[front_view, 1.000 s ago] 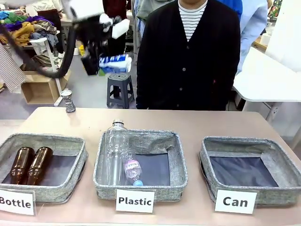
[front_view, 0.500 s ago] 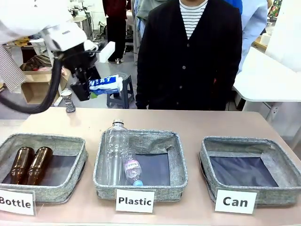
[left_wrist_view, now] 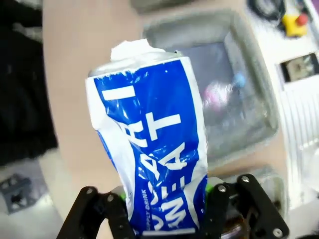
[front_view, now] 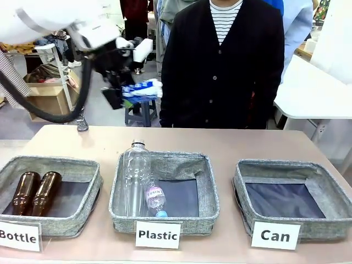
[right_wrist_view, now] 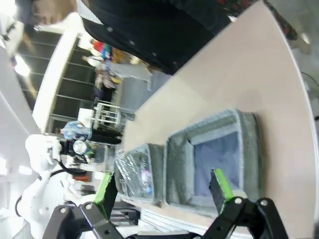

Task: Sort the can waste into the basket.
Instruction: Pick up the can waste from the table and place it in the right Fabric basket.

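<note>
Grip on the dented blue drink can with white lettering (front_view: 142,89) (left_wrist_view: 149,149) comes from the left pincer (front_view: 124,93) (left_wrist_view: 167,191), clenched on one end and holding it sideways high above the far left of the tan surface (front_view: 247,143). The grey fabric basket labelled "Can" (front_view: 242,187) (right_wrist_view: 249,147) sits at the surface's right end, well apart from the can. The right pincer (right_wrist_view: 162,191) faces that basket with fingers spread, grasping nothing.

Held object: dented blue can (left_wrist_view: 149,134), white lettering.
Grasp: left gripper (left_wrist_view: 167,199) jaws clamp its lower end.
Background: blurred grey bin (left_wrist_view: 259,99) on the bench (left_wrist_view: 75,59).
</note>
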Robot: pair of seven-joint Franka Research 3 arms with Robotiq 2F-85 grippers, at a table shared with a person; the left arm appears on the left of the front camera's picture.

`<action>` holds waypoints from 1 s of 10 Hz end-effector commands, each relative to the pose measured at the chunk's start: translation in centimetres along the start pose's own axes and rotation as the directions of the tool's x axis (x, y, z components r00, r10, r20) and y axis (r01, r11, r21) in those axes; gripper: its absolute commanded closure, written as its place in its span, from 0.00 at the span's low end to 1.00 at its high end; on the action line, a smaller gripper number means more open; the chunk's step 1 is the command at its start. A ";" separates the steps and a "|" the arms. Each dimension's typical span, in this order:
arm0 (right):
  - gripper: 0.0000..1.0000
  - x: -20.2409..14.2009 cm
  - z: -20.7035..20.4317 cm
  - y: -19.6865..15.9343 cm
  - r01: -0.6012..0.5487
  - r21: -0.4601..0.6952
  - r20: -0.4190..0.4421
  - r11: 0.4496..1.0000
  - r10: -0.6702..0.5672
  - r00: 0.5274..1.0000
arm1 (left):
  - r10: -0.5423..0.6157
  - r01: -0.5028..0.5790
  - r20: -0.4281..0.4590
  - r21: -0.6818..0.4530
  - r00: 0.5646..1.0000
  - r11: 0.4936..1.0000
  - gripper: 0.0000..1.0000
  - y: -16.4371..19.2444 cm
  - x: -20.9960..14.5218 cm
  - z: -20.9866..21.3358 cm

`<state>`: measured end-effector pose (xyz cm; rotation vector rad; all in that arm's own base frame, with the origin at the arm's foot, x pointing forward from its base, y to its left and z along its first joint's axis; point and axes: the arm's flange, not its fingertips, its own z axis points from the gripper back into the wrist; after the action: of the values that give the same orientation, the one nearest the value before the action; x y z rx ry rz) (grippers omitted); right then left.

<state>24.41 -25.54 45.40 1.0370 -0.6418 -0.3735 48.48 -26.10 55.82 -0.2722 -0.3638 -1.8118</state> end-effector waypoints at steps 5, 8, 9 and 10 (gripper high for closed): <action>0.00 0.1 15.4 0.7 -0.077 -0.072 -0.061 0.994 0.073 0.995 | 0.014 0.032 0.264 -0.169 0.964 0.985 0.85 -0.3 27.1 -17.6; 0.00 -1.5 15.4 2.0 -0.067 -0.137 -0.065 0.988 0.059 0.996 | 0.180 -0.170 0.164 -0.077 0.970 0.982 0.85 3.7 35.8 -25.4; 0.00 -1.5 15.4 2.0 -0.067 -0.137 -0.065 0.988 0.059 0.996 | 0.120 -0.081 0.271 -0.151 0.955 0.985 0.85 -1.0 30.3 -22.2; 0.00 -1.5 15.4 2.0 -0.067 -0.137 -0.065 0.988 0.059 0.996 | 0.120 -0.081 0.271 -0.151 0.955 0.985 0.85 -1.0 30.3 -22.2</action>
<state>13.87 -34.49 52.18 0.9113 -0.5815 -0.3161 40.60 -64.40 44.59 -0.5932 -0.4207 -1.6552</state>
